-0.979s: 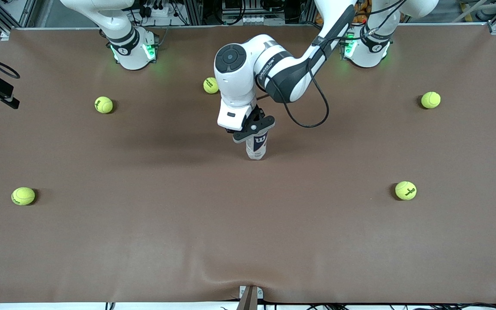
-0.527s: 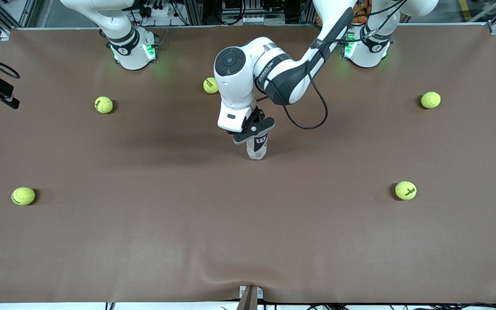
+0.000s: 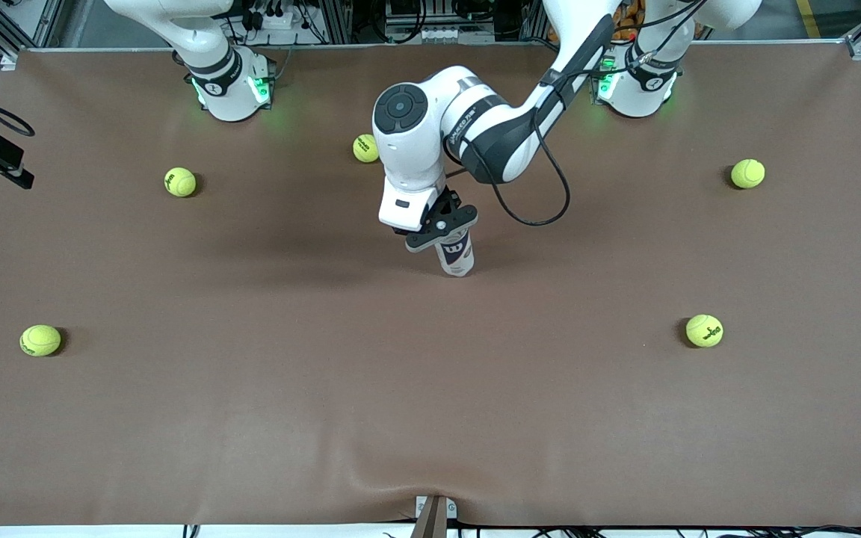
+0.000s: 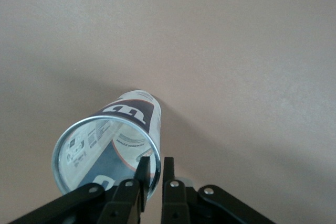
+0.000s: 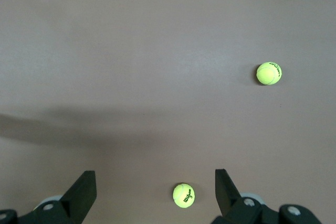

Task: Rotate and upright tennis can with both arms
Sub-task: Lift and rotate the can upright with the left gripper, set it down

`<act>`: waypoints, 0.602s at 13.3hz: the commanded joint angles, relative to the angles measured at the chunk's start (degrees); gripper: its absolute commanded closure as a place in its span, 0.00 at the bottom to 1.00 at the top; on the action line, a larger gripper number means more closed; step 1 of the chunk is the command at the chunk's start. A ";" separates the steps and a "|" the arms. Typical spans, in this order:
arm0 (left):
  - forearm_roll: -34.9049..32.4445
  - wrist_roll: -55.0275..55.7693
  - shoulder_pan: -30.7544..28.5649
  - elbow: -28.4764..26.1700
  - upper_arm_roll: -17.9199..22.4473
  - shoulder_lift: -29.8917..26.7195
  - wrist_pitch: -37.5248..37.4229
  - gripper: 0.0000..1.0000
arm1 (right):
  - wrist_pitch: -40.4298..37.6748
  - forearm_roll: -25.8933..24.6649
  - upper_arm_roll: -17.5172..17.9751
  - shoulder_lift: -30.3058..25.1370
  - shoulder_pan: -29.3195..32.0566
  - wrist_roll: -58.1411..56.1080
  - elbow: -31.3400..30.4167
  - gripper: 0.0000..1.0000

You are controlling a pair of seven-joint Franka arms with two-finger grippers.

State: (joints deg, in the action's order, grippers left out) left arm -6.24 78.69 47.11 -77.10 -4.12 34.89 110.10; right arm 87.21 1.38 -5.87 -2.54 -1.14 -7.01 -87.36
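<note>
Since a second ago the tennis can (image 3: 458, 257) has tipped slightly; I am opening my left end effector (image 3: 442, 230) at its rim to release it on the counter (image 3: 251, 388), while my right end effector (image 5: 155, 188) waits, spread wide.

Tennis can (image 3: 457, 255): a slim clear-plastic cylinder with a white, navy and red label bearing a large "W", standing near the middle of the table with its base on the brown surface and leaning slightly off vertical. In the left wrist view the can (image 4: 112, 142) shows its open top ringed by a silver metal rim, the interior empty, the label visible through the wall.
</note>
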 commanded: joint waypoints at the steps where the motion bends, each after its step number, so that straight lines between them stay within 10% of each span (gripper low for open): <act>1: 0.61 0.33 -0.44 1.16 0.17 0.00 0.02 0.76 | -0.72 0.20 0.16 -0.01 0.35 0.77 0.70 0.00; 6: 0.53 0.33 -0.53 0.90 0.17 -0.79 -0.15 0.66 | -0.72 0.29 0.16 -0.01 0.44 0.68 0.70 0.00; 7: 0.61 0.59 -0.53 0.90 0.08 -0.79 -0.24 0.58 | -0.72 0.29 0.16 -0.01 0.44 0.68 0.70 0.00; 8: 0.53 0.68 -0.53 0.81 0.08 -0.79 -0.33 0.25 | -0.72 0.29 0.25 -0.01 0.44 0.68 0.70 0.00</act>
State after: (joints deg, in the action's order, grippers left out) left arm -6.18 78.69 46.46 -76.42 -4.13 34.68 110.18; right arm 87.19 1.38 -5.92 -2.54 -1.13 -7.01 -87.36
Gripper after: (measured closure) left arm 0.621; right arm 0.000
